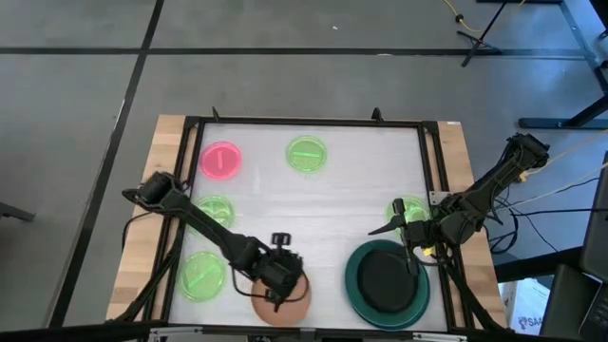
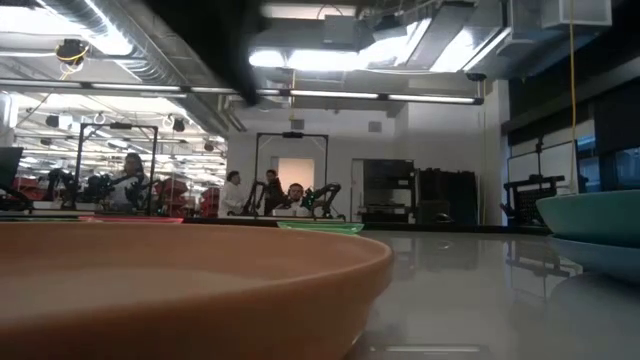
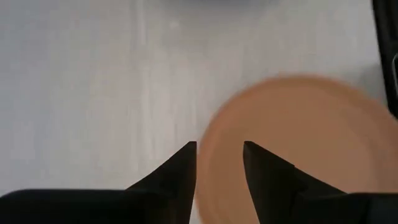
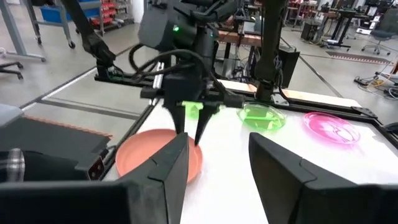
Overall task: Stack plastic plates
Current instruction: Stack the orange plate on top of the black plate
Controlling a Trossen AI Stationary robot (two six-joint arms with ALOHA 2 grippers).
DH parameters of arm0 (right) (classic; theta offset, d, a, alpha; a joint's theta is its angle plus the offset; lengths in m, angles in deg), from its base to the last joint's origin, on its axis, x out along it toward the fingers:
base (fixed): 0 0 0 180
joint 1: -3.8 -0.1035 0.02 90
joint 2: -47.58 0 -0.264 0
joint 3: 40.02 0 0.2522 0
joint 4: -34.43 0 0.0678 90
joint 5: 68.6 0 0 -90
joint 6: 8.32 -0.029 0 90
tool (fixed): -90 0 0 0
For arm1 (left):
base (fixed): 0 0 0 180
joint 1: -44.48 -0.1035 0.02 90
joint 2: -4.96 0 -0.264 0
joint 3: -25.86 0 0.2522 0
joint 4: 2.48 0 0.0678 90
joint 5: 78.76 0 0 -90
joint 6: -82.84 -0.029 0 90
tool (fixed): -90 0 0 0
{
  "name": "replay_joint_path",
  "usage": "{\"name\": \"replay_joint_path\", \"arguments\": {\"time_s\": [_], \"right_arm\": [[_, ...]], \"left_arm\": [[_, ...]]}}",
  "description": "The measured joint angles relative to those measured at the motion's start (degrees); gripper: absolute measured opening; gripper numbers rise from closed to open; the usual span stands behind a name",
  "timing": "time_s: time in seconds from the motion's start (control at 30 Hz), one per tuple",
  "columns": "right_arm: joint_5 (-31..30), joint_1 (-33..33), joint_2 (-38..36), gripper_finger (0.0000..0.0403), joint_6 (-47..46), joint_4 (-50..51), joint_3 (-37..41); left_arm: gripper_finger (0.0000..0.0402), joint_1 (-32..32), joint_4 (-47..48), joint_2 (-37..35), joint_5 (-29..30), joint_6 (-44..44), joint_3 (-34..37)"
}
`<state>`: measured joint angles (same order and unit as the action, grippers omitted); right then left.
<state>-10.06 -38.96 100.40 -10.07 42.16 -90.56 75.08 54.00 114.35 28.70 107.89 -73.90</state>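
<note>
The terracotta-orange plate (image 1: 283, 302) lies flat at the table's near edge, left of centre. My left gripper (image 3: 219, 155) is open and points down over it. Its two fingers are well above the plate, and no touch shows. The black plate (image 1: 385, 280) rests in the large teal plate (image 1: 356, 285) at the near right. In the low view a slate-blue rim (image 2: 600, 258) shows under the teal one (image 2: 590, 215). My right gripper (image 1: 410, 249) hangs open over the black plate's far edge, holding nothing.
Neon-green small plates lie at the far middle (image 1: 306, 154), the left (image 1: 217, 211), the near left (image 1: 202, 275) and the right (image 1: 408, 209), the last partly under my right arm. The pink plate (image 1: 220, 160) is at the far left. The table's centre (image 1: 323, 228) is bare.
</note>
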Motion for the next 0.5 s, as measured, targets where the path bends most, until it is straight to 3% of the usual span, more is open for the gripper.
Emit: {"name": "replay_joint_path", "arguments": {"time_s": [0.23,0.5], "right_arm": [[0.0,0.0,0.0,0.0161,0.3,0.1,0.0],[-2.1,0.0,0.0,0.0161,0.5,0.0,0.0]], "left_arm": [[0.0126,0.2,-5.9,-8.6,-2.3,14.1,15.6],[0.0126,-0.7,-14.0,-7.7,-9.8,22.4,23.8]]}}
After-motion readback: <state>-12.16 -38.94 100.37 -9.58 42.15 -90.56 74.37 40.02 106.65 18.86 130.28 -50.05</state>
